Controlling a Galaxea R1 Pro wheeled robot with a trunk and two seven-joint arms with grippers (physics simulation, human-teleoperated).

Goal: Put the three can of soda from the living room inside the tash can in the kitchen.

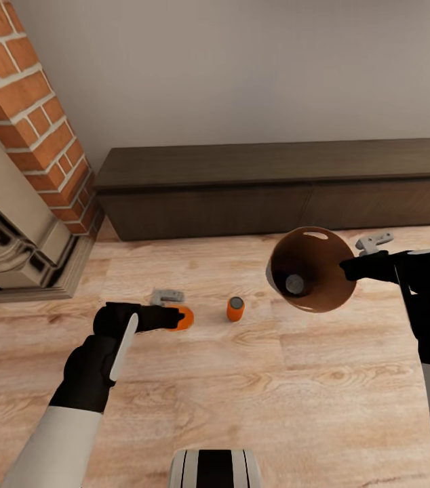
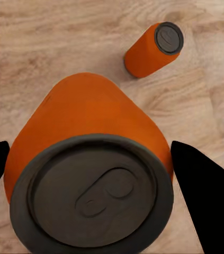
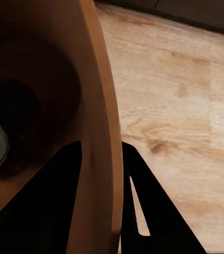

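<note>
The left gripper [image 1: 176,317] has its jaws closed around an orange can [image 2: 85,137]; the left wrist view shows a dark finger [image 2: 207,196] at each side of the can and its grey top with the pull tab, which the head view hides behind the wrist. The right gripper [image 1: 346,268] is clamped on the rim of the trash can [image 1: 323,285]: the right wrist view shows one finger [image 3: 154,211] outside the wall and one inside. The bin is held off the floor, tipped with its mouth toward the robot, and a grey can top [image 1: 294,284] lies at its bottom; that can's colour cannot be made out.

Both arms reach forward, the left low over the wood floor [image 1: 256,379], the right raised.

A second orange can [image 1: 235,308] stands upright on the floor between the two grippers, near the held one. Farther off run a long dark cabinet [image 1: 276,183] and, at left, a brick fireplace [image 1: 32,115], cut off by the frame.
</note>
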